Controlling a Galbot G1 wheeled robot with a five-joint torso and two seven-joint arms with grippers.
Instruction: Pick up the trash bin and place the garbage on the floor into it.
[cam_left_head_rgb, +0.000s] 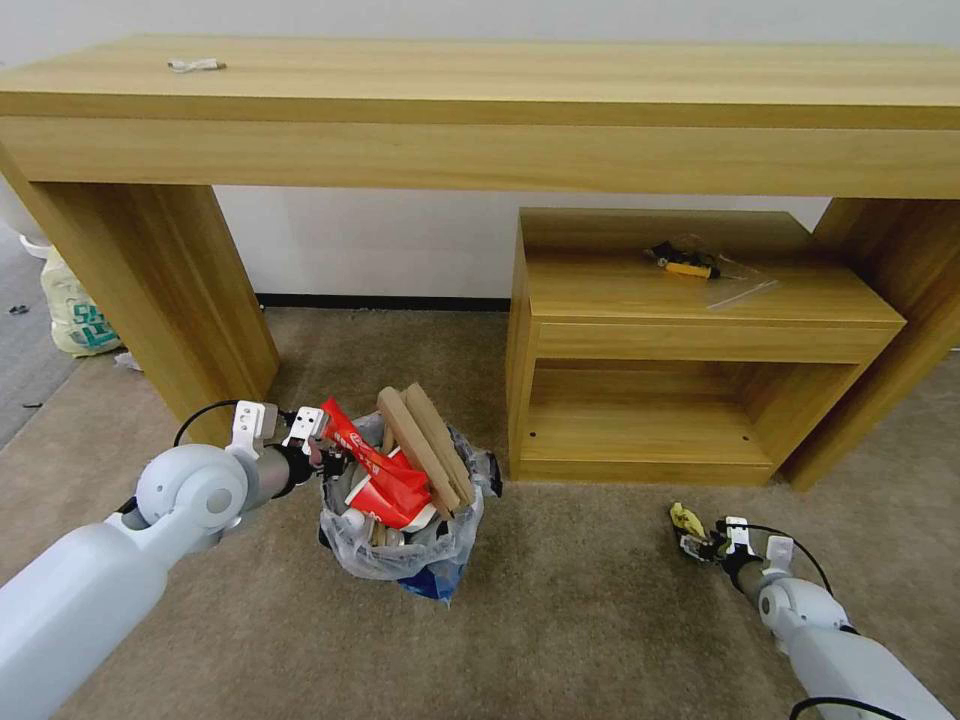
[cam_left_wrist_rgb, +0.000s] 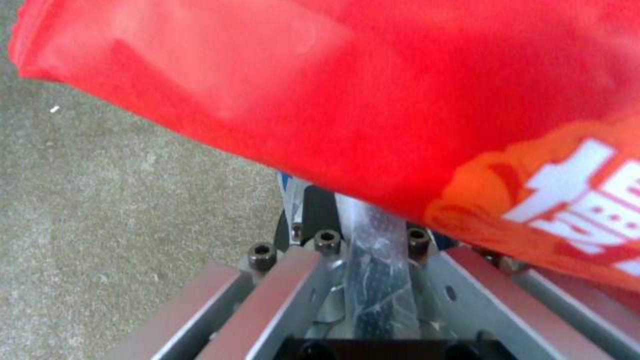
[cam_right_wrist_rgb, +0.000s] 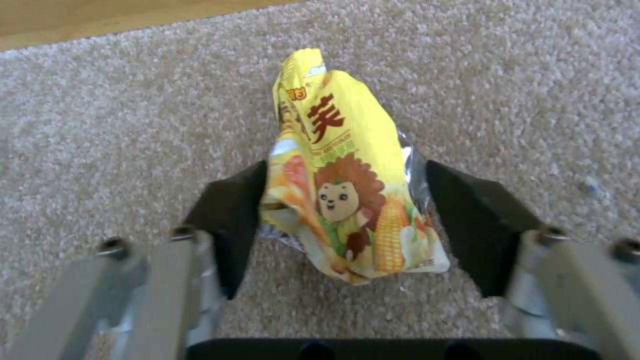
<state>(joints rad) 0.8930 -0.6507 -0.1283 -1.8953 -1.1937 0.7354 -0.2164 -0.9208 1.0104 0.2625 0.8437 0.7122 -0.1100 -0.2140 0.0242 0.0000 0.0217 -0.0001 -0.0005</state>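
Note:
The trash bin (cam_left_head_rgb: 400, 545), black with a crinkly whitish liner, sits on the beige floor (cam_left_head_rgb: 600, 620) packed with garbage: a red wrapper (cam_left_head_rgb: 375, 470), cardboard pieces (cam_left_head_rgb: 425, 445) and a red-white cup. My left gripper (cam_left_head_rgb: 325, 455) is shut on the bin's near-left rim; in the left wrist view the liner-covered rim (cam_left_wrist_rgb: 373, 260) runs between its closed fingers under the red wrapper (cam_left_wrist_rgb: 333, 90). Right of the bin, my right gripper (cam_left_head_rgb: 700, 545) is at a yellow snack wrapper (cam_left_head_rgb: 685, 517). Both black pads (cam_right_wrist_rgb: 230, 220) flank this wrapper (cam_right_wrist_rgb: 347, 200), which stands upright on the carpet.
A long wooden table (cam_left_head_rgb: 480, 110) spans the back, and its left leg (cam_left_head_rgb: 170, 300) is close to my left arm. A low wooden cabinet (cam_left_head_rgb: 690, 340) stands beyond my right arm. A yellowish shopping bag (cam_left_head_rgb: 75, 315) lies far left by grey carpet.

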